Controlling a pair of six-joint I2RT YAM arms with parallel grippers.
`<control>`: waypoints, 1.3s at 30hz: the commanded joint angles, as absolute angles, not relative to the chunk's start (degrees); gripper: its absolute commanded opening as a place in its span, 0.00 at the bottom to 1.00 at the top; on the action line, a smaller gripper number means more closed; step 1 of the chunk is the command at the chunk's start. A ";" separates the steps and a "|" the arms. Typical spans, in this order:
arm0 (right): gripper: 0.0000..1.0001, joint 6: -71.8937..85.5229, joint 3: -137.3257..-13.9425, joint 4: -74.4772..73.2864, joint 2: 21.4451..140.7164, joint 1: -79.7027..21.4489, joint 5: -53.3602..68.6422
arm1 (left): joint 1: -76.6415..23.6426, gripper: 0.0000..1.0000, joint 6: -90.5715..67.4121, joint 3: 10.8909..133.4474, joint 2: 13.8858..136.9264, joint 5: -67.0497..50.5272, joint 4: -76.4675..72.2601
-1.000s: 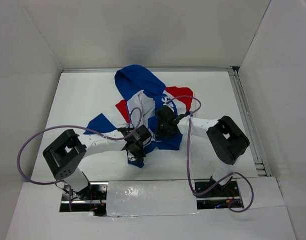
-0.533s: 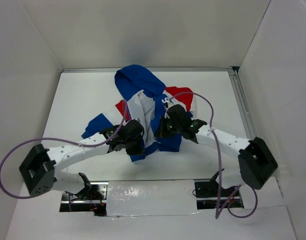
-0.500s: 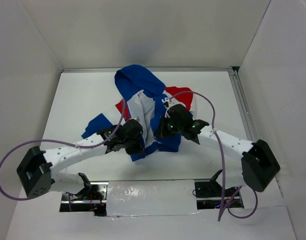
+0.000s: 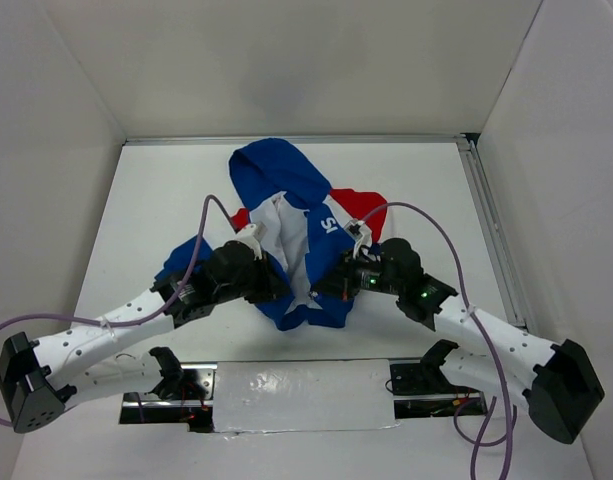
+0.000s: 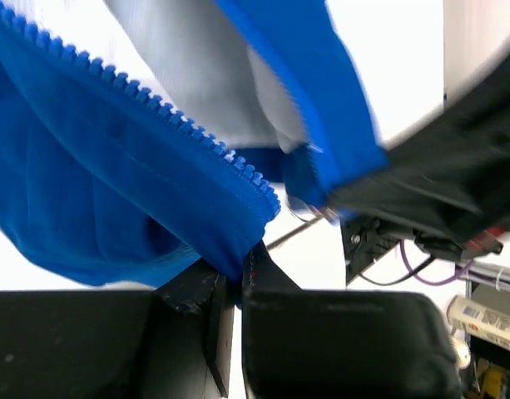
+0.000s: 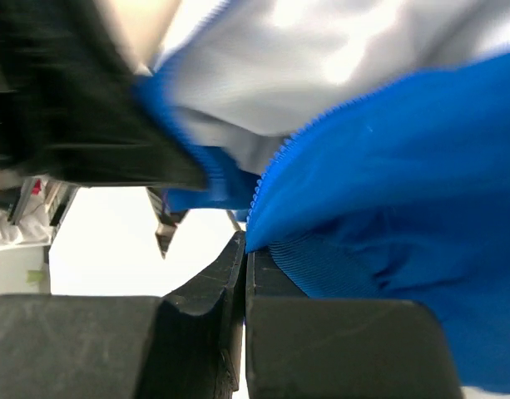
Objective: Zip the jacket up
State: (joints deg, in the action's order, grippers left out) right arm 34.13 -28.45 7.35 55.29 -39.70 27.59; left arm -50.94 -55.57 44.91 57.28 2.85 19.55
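The jacket (image 4: 304, 215) lies in the middle of the white counter (image 4: 146, 200). Its blue hood points to the far side and its hem points toward the arm bases. The front is open, with pale lining showing between the 2 zipper edges.

The left gripper (image 4: 270, 288) is pinched nearly closed on the bottom corner of one front edge. In the left wrist view, the gripper (image 5: 238, 278) has its 2 fingers clamped on the blue fabric (image 5: 113, 191) right where the row of zipper teeth ends.

The right gripper (image 4: 331, 287) holds the other front edge near the hem. In the right wrist view, this gripper (image 6: 245, 253) has its fingers pressed together on a thin fold of the blue cloth (image 6: 388, 183) just below the zipper teeth.

The 2 grippers sit near each other, with the hem bunched between them.
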 commanded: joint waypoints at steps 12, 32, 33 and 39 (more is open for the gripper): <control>0.00 30.68 -27.77 13.54 47.64 -39.99 28.21 | -50.98 0.00 -52.39 48.87 63.28 0.97 4.84; 0.00 34.26 -32.44 13.17 54.41 -41.04 3.52 | -52.65 0.00 -49.22 48.61 63.72 -9.23 -1.23; 0.00 35.15 -31.65 14.75 53.80 -41.04 2.82 | -52.65 0.00 -49.04 48.43 63.29 -10.19 -1.23; 0.00 37.97 -27.42 23.29 49.66 -41.04 -0.71 | -53.35 0.00 -47.99 49.74 62.49 -10.11 -0.27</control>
